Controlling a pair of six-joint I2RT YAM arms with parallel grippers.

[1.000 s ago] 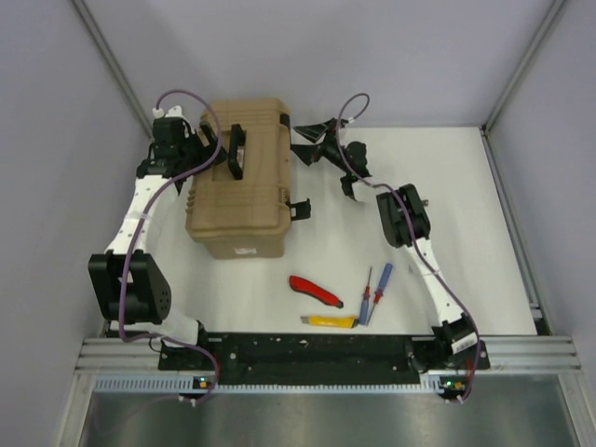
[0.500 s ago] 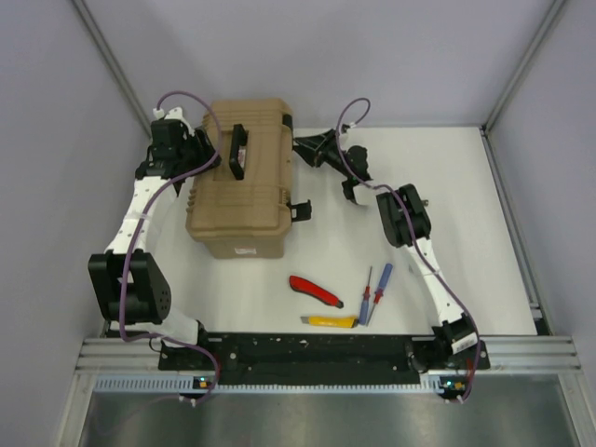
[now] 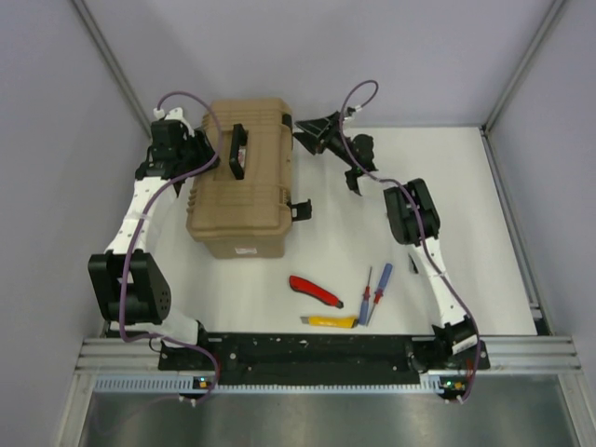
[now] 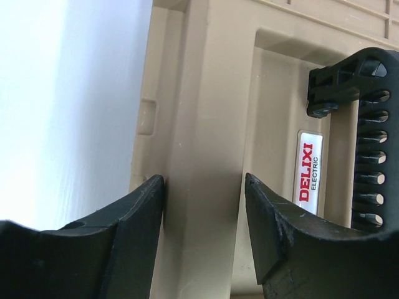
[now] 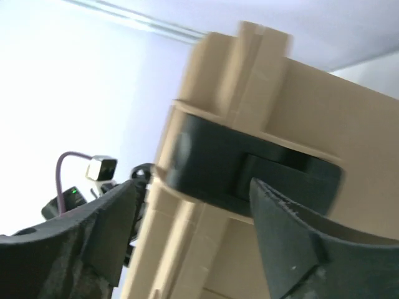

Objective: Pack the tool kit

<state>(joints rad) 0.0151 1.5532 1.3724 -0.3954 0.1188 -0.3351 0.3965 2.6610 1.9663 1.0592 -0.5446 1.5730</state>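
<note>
The tan ribbed toolbox [image 3: 244, 191] stands closed at the back left, its black handle [image 3: 237, 151] on top. My left gripper [image 3: 209, 155] is part shut at the lid's left side; in the left wrist view [image 4: 204, 187] its jaws straddle a raised rib of the lid [image 4: 206, 124]. My right gripper [image 3: 305, 133] is open at the box's back right corner, its jaws either side of a black latch [image 5: 249, 171]. The red utility knife [image 3: 315, 290], yellow utility knife [image 3: 331, 322] and two blue-handled screwdrivers [image 3: 381, 288] lie on the table in front. The hammer is out of view.
A second black latch [image 3: 300, 209] sticks out from the box's right side near the front. The white table [image 3: 466, 186] is walled left, back and right. The black base rail [image 3: 307, 352] runs along the near edge.
My right gripper has moved slightly toward the back wall beside the box's right rear corner, and its elbow has shifted right. The left gripper has stayed at the lid.
</note>
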